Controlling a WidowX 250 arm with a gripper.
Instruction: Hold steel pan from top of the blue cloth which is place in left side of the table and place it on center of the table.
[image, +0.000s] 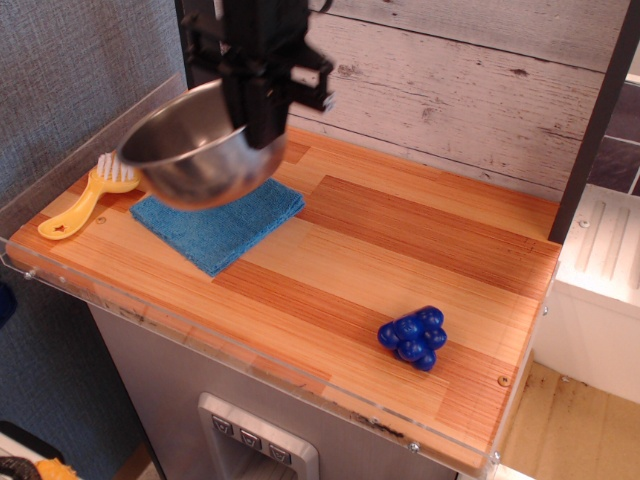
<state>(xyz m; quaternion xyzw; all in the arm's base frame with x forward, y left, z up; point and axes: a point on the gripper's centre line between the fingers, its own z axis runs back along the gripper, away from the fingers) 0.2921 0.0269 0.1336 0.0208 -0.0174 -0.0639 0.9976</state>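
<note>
While aloft, steel pan above blue cloth.

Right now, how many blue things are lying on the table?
2: the blue cloth lies flat at the left side, and a dark-blue ball cluster sits near the front right. None seems hidden.

Shiny steel pan tilted, aloft over flat blue cloth at table left.

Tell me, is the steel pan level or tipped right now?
Tipped. The steel pan hangs in the air above the blue cloth, gripped at its right rim by the gripper, its left side sagging lower.
</note>
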